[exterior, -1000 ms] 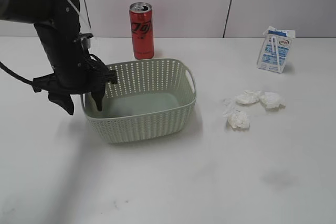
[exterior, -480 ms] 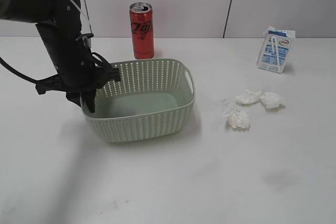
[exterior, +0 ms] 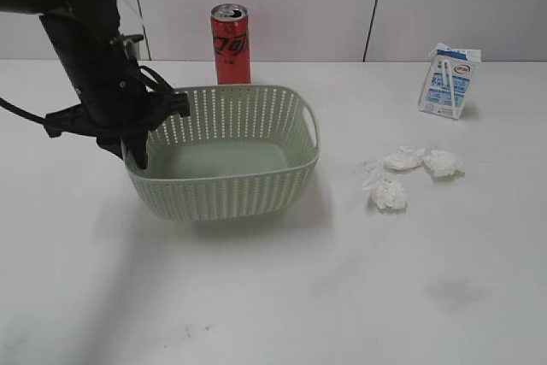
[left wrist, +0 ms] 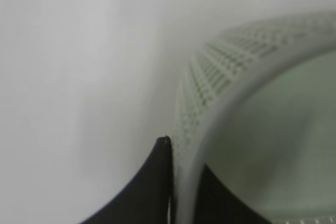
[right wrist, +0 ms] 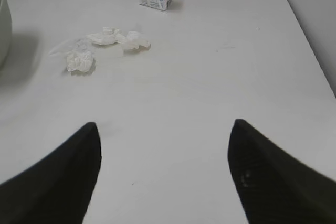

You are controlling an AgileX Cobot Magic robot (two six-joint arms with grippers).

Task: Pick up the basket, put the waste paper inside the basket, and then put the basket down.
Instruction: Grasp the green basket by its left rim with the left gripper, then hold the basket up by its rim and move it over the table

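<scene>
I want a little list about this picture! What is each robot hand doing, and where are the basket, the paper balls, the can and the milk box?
left gripper: shut on the basket's left wall
right gripper: open, holding nothing
basket: left side tilted up, nothing inside
paper balls: three on the table, right of the basket
can: upright behind the basket
milk box: upright, far right

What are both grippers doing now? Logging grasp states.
Left gripper: closed on the basket rim.
Right gripper: open, holding nothing.
</scene>
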